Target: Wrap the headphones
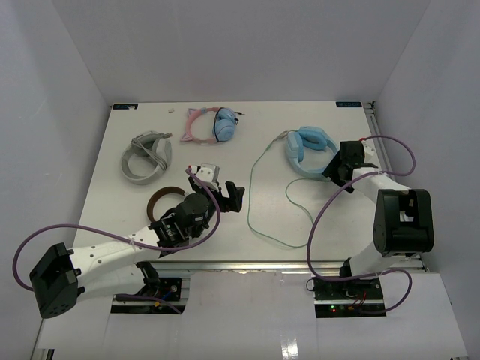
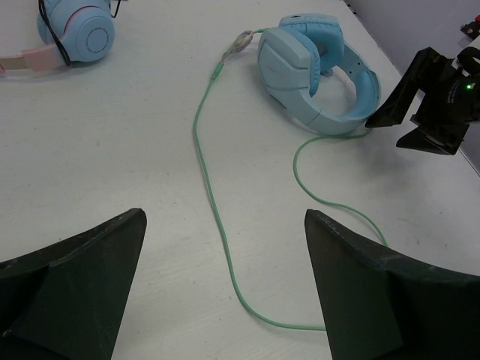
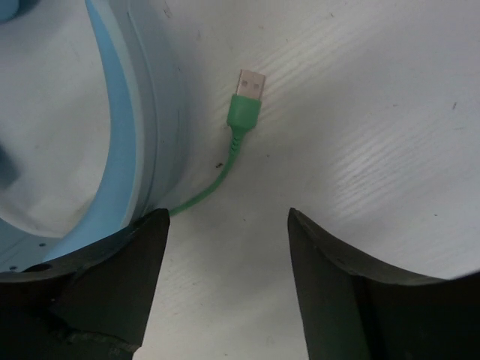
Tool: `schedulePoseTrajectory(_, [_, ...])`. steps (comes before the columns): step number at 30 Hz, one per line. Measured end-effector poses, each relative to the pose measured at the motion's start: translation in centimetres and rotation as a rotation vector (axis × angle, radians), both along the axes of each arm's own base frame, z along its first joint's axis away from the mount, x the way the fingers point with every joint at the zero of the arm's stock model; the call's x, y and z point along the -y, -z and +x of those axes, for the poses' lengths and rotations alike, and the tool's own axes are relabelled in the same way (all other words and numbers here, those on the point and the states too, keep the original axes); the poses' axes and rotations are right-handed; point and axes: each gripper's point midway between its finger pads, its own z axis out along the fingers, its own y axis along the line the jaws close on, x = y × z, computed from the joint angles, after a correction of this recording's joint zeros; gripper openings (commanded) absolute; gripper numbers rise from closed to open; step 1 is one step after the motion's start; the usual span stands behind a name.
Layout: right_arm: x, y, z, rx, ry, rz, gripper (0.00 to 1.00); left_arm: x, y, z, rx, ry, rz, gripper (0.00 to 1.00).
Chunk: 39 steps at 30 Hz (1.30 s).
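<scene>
The light blue headphones (image 1: 309, 150) lie at the back right of the table, earcups folded together; they also show in the left wrist view (image 2: 315, 75). Their pale green cable (image 1: 252, 202) runs in a long loop toward the front and back to the headband. Its USB plug (image 3: 248, 94) lies loose beside the blue headband (image 3: 124, 112). My right gripper (image 1: 335, 171) is open and empty, low over the table right beside the headband and plug (image 3: 225, 247). My left gripper (image 1: 234, 195) is open and empty, raised just left of the cable's left run (image 2: 225, 225).
A grey pair of headphones (image 1: 146, 156) lies at the left. The pink cat-ear pair with a blue earcup (image 1: 210, 124) lies at the back middle. A dark brown ring (image 1: 163, 201) sits by the left arm. The table's right rail (image 1: 384, 161) runs close behind the right gripper.
</scene>
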Motion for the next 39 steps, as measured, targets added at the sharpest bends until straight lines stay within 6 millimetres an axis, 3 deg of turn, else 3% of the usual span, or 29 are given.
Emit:
schedulePoseTrajectory(7, [-0.1,-1.2,2.0,0.039,-0.004,0.002,0.65,0.0,0.0,0.0,0.000,0.000,0.000,0.98])
schedulePoseTrajectory(24, [-0.6,-3.3,3.4,0.101,0.009,0.040,0.69,0.1,0.0,0.0,-0.001,0.005,0.000,0.98])
schedulePoseTrajectory(32, [-0.7,-7.2,3.6,0.217,0.033,0.064,0.70,0.2,0.5,0.0,-0.010,0.005,0.013,0.98])
schedulePoseTrajectory(39, [-0.7,-5.8,4.1,0.184,0.039,0.065,0.70,0.2,0.6,0.0,-0.011,0.007,0.016,0.98])
